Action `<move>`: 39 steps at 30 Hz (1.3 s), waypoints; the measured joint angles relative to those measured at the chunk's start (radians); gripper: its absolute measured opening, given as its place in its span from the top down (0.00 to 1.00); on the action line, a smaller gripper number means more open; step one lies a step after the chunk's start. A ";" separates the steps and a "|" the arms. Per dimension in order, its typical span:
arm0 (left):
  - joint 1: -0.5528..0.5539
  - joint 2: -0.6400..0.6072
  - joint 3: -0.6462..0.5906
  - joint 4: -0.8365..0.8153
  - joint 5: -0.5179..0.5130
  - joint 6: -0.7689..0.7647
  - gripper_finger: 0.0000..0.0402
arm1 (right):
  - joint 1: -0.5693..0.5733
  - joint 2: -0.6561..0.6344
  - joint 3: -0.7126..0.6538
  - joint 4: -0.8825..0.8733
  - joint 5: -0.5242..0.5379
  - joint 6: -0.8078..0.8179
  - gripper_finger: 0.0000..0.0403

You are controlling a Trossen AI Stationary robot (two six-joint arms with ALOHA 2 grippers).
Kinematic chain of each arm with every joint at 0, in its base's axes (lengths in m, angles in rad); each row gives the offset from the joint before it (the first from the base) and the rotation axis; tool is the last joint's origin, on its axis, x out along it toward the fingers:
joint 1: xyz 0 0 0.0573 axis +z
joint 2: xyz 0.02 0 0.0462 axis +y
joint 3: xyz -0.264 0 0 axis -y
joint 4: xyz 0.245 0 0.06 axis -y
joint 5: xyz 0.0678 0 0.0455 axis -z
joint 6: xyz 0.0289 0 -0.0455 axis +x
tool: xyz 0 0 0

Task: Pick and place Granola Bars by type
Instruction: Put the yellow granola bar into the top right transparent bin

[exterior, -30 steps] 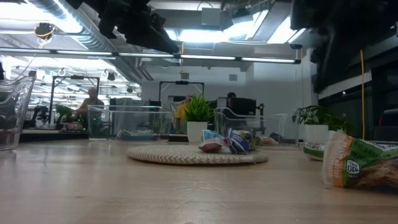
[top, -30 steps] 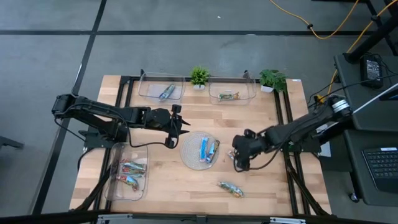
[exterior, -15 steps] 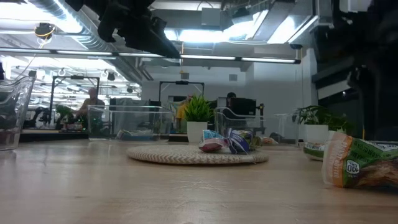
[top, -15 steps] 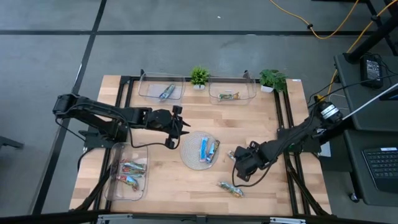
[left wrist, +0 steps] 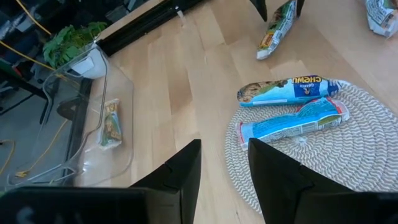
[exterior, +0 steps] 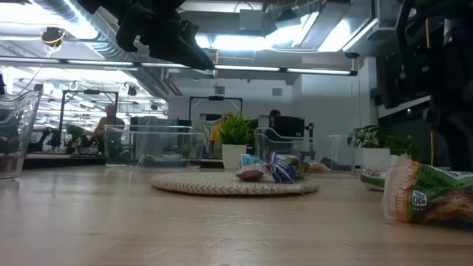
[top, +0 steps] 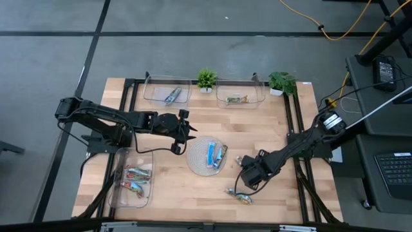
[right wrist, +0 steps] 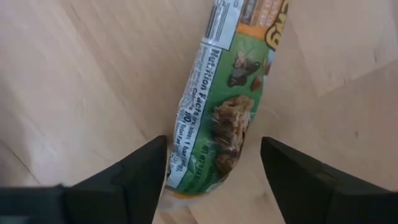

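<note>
From above, we see the right gripper (top: pixel 243 185) lowered over a green granola bar (top: pixel 239 195) lying on the desk (top: pixel 180 200). Through the right wrist camera, its fingers stand apart either side of that bar (right wrist: pixel 221 118). The left gripper (top: pixel 182 131), fingers apart, hovers beside a woven mat (top: pixel 196 158) holding two blue bars (top: pixel 215 154).

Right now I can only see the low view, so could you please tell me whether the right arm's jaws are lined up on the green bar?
Observer: Yes; in the right wrist view the green bar lies on bare wood between the right arm's open jaws.
Operator: Where does that type go?
Observer: From above, the back right tray already holds one green-wrapped bar.
Operator: And the left arm?
Observer: The left arm's open jaws hover beside the woven mat, which carries two blue bars.
</note>
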 joint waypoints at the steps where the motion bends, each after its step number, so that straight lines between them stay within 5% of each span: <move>1: 0.000 0.000 0.000 0.000 0.000 0.000 0.69 | 0.000 0.002 0.000 0.000 0.000 -0.001 0.36; 6: 0.000 0.000 0.000 0.000 0.000 0.000 0.69 | 0.000 0.003 0.000 0.001 0.000 0.002 0.46; 19: 0.000 0.000 0.000 0.000 0.000 0.000 0.69 | 0.000 0.003 0.002 -0.002 0.020 -0.011 0.95; 30: 0.000 0.000 0.000 0.001 0.000 0.000 0.69 | -0.001 -0.008 0.000 -0.031 0.073 -0.023 0.92; 39: 0.000 0.000 0.000 0.017 0.010 0.000 0.70 | -0.006 -0.159 0.000 -0.061 0.169 -0.024 0.93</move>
